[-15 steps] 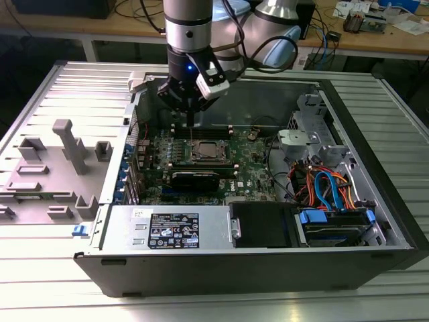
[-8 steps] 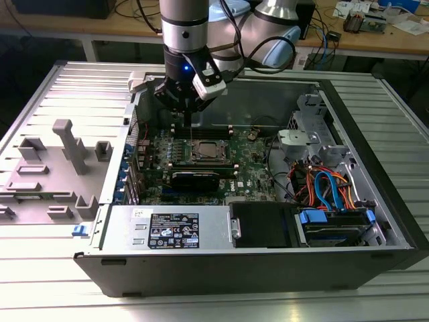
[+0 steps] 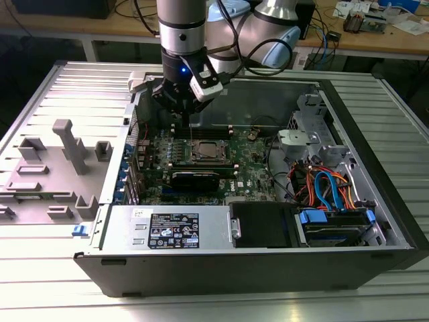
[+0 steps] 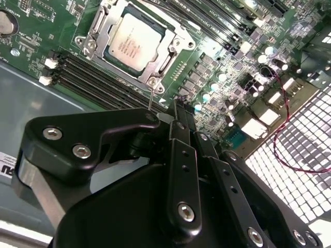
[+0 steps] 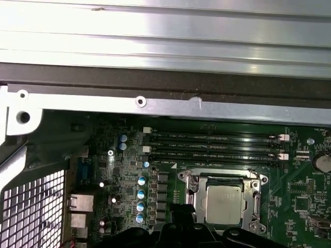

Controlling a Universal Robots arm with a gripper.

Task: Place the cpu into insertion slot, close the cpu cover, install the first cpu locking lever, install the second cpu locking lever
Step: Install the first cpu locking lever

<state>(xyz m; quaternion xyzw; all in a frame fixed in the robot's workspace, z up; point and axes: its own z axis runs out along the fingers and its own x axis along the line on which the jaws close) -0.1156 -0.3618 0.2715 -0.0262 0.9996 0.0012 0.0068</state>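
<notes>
1. The tool [image 3: 184, 111] hangs inside the open computer case [image 3: 395, 221], in the upper middle of the exterior view. It is over the green motherboard [image 3: 251, 176] and just toward that view's left of the socket. It is shut, but I cannot tell whether it holds anything.
2. The cpu [image 4: 132, 44] lies flat in the insertion slot [image 4: 155, 82] with its silver top up, near the centre of the exterior view.
3. The cpu cover [image 4: 173, 51] appears to be down. In the second wrist view it frames the chip on all four sides.
4. A thin wire locking lever [image 4: 150, 98] rises from the slot corner nearest the tool and runs up to the tool's black body. I cannot establish whether they touch.
5. My handling judgement:
   - The chip is light, rigid and easily damaged underneath. Now that it is seated, it should be left alone.
   - The cover is thin, springy sheet and would bend if pushed off-centre.
   - The lever is stiff, smooth spring wire that is likely to slip. I would grip it at its free end, square on.
6. The case rests on a ribbed metal surface [image 3: 201, 305].
</notes>
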